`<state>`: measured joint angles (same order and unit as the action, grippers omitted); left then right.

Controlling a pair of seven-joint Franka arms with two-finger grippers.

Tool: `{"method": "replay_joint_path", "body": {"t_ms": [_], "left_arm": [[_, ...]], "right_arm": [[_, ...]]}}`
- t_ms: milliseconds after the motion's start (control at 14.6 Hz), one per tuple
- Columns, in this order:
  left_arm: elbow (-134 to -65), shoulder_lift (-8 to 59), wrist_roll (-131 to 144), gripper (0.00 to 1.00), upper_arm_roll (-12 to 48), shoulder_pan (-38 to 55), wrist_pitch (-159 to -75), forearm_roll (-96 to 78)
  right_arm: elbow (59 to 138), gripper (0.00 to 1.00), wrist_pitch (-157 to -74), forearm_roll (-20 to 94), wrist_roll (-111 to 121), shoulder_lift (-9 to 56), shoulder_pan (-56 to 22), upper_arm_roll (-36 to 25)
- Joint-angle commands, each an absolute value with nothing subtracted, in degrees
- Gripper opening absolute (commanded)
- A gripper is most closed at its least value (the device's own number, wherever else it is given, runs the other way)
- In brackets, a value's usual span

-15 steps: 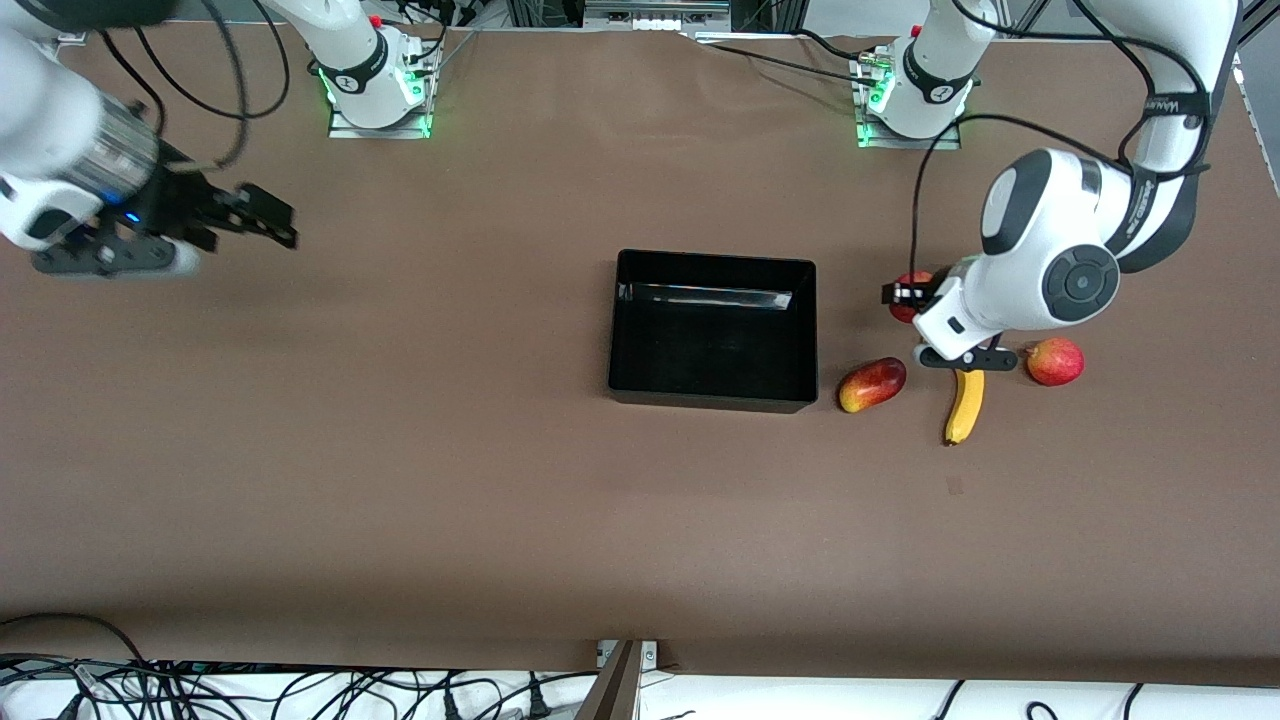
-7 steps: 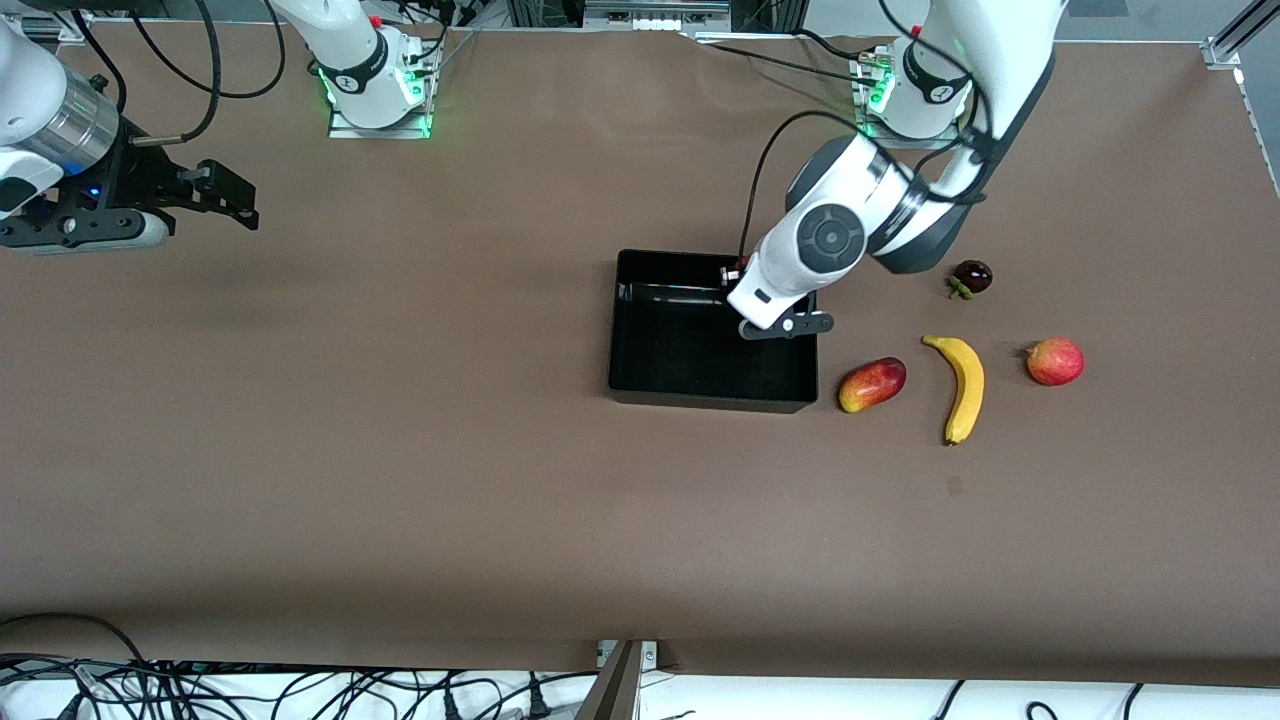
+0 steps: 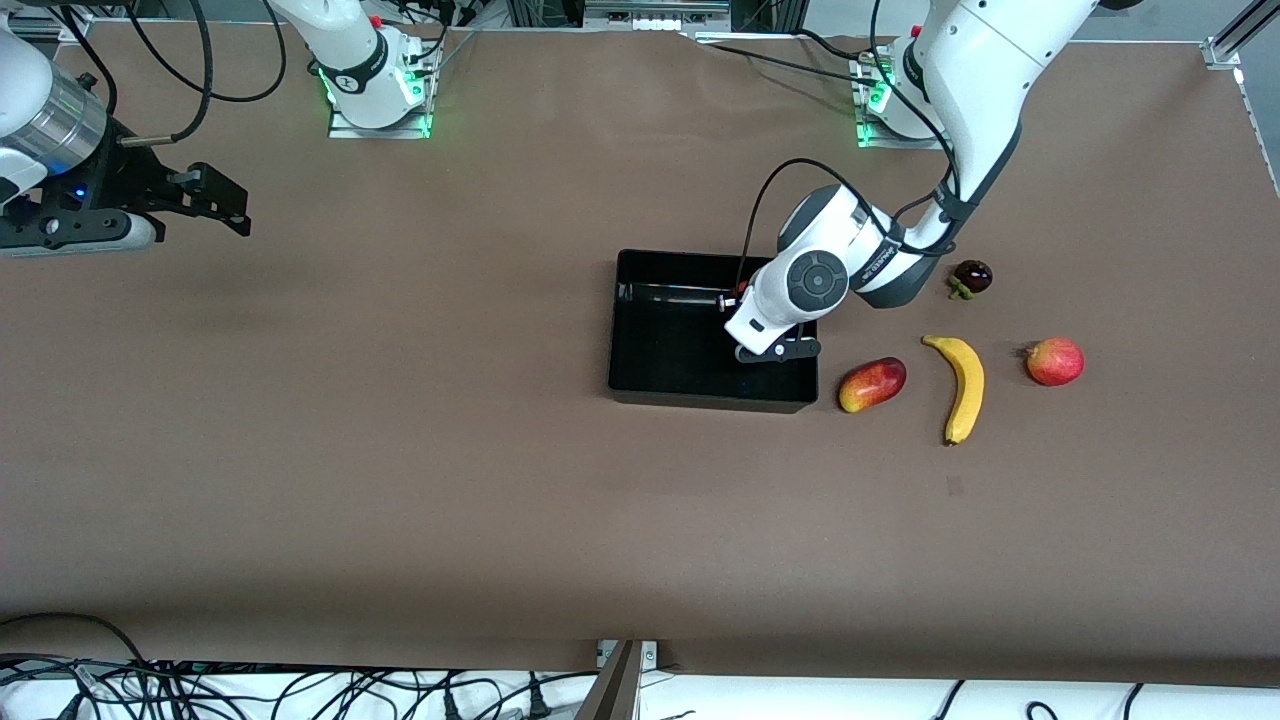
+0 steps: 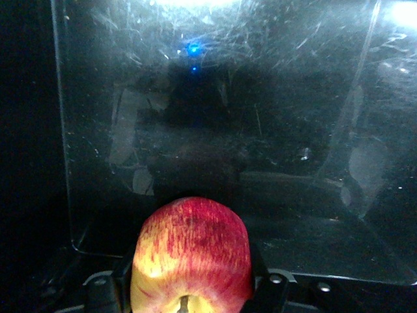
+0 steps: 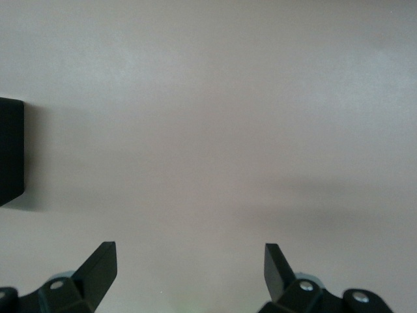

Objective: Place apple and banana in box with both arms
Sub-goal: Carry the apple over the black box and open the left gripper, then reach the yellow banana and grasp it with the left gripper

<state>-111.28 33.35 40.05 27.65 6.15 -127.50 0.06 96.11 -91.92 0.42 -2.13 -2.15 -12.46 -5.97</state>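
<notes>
1. Between the two black fingers of the left gripper [image 4: 189, 287], clamped on its flanks, sits the small round red apple with pale yellow patches [image 4: 191, 255], hanging just above the glossy floor of the black rectangular shallow plastic box [image 3: 640, 375].
2. I judge the apple firm, smooth and light; a grip across its widest part suits it, and it would roll if dropped.
3. The curved plain yellow banana with dark tips [image 3: 962, 385] lies on the brown table [image 3: 400, 480], toward the left arm's end from the box. It looks softer and bruisable, best gripped across its middle.
4. The right gripper [image 5: 189, 267] waits with fingers spread wide and empty over bare table at its own end.
5. Count: one apple, one banana, one box, one elongated red-yellow fruit [image 3: 871, 384], one plainer red round fruit [image 3: 1054, 361], one small dark fruit [image 3: 971, 276].
</notes>
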Motion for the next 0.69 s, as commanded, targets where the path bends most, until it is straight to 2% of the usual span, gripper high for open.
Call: {"method": "replay_joint_path", "body": {"t_ms": [0,137,343,411,617], "left_arm": [[-110.7,31.7,40.5,1.00,27.9,5.2,-125.2,1.0],[-106.6,28.5,40.4,1.00,27.7,5.1,-115.8,1.0],[-92.3,27.2,38.3,1.00,27.6,1.2,-94.7,1.5],[-89.5,27.2,35.5,1.00,27.7,-0.6,-90.7,4.5],[-89.4,27.3,22.8,1.00,27.5,-3.3,-89.4,14.7]], "right_arm": [[94.4,1.00,-91.6,0.1,-1.3,-1.3,-11.6,-5.6],[94.3,1.00,-91.8,-0.6,-1.9,-0.2,-12.0,-5.5],[94.3,1.00,-91.5,-2.9,-1.7,0.2,-12.0,-5.3],[94.3,1.00,-91.4,-2.9,-1.6,0.2,-12.2,-5.3],[94.3,1.00,-91.7,-2.9,-1.8,0.2,-12.3,-5.2]]}}
